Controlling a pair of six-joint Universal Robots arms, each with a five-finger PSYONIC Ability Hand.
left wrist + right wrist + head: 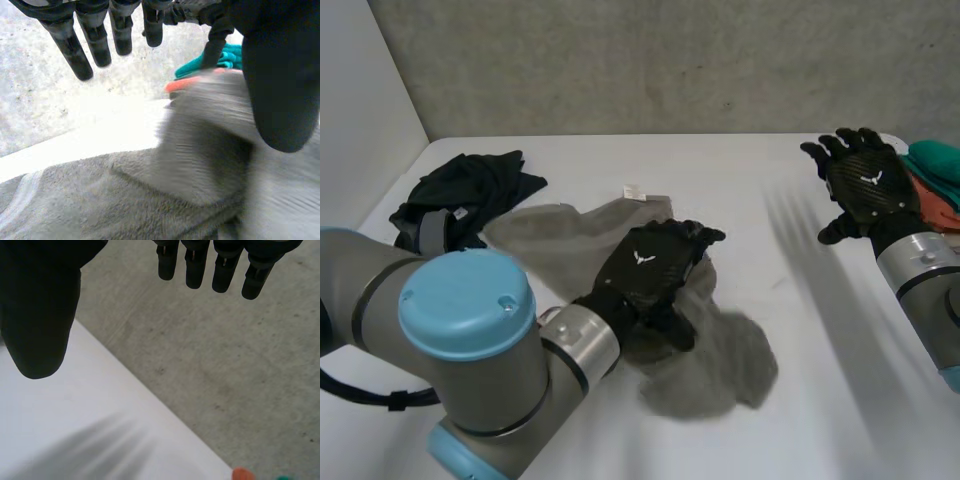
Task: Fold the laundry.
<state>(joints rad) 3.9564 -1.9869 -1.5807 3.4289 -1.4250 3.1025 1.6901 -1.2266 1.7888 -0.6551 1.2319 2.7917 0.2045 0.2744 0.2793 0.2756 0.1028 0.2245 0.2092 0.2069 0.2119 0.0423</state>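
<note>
A crumpled grey cloth (730, 360) lies near the middle of the white table (770, 190), with a small white tag (632, 190) on its edge at 12 o'clock. The left hand (645, 270) hovers palm down over the middle of this cloth. In the left wrist view its fingers (95, 37) are straight and spread, held clear above the fabric, while the thumb (280, 90) is in front of a raised fold, so the hand is apart and grips nothing. A dark garment (470, 195) lies bunched at about 10 o'clock from the grey cloth, just beside its far edge. The right hand (865, 185) is raised over the table at about 2 o'clock from the grey cloth, well apart from it, fingers splayed wide and holding nothing. Just beside it at 3 o'clock lie a teal cloth (935, 160) and an orange cloth (935, 205).
</note>
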